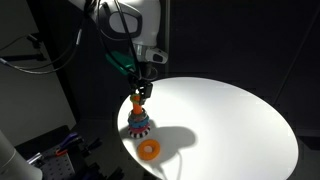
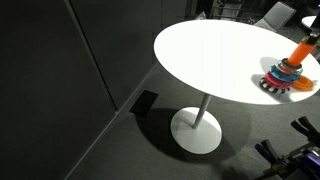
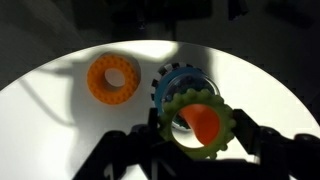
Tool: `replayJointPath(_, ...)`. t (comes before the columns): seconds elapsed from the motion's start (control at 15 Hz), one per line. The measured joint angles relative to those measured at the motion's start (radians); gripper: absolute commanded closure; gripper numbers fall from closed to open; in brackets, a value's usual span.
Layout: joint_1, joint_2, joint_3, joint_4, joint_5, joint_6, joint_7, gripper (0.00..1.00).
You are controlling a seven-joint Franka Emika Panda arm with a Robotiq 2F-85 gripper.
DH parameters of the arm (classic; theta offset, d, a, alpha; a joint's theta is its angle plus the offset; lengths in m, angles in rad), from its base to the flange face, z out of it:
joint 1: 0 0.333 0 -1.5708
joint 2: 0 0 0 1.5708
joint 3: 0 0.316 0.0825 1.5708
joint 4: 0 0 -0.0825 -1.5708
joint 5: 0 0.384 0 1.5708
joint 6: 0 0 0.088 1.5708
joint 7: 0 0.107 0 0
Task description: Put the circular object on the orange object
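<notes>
Closest to the wrist lens, the jaws reach in from six o'clock and grip the green ring [image 3: 180, 105] at its nine and three o'clock sides, narrowed to its width. Through the ring's hole the orange peg [image 3: 206, 124] shows, sitting a little toward four o'clock of centre. The step in hand looks like threading: the ring is over the peg's tip, though I cannot tell whether it has begun to slide down.

The next move calls for a small correction to centre the hole, then a straight descent before the jaws let go. Going down off-centre could catch the ring on the tip or push the stack [image 1: 138, 124] sideways, and the stack stands close to the bench [image 1: 230, 120] edge.

Peeking out at eleven o'clock of the held ring is a blue ring [image 3: 172, 82] of the stack. Further out, at ten o'clock, a flat orange ring [image 3: 112, 78] lies apart on the bench, out of the way. Nothing blocks the peg.
</notes>
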Motion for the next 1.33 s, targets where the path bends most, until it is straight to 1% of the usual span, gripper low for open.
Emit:
replayJointPath(0.8, 0.013, -0.043, 0.011, -0.050, 0.026, 0.043, 0.000, 0.51)
replayJointPath(1.33, 0.014, -0.044, 0.014, -0.085, 0.026, 0.136, 0.000, 0.51)
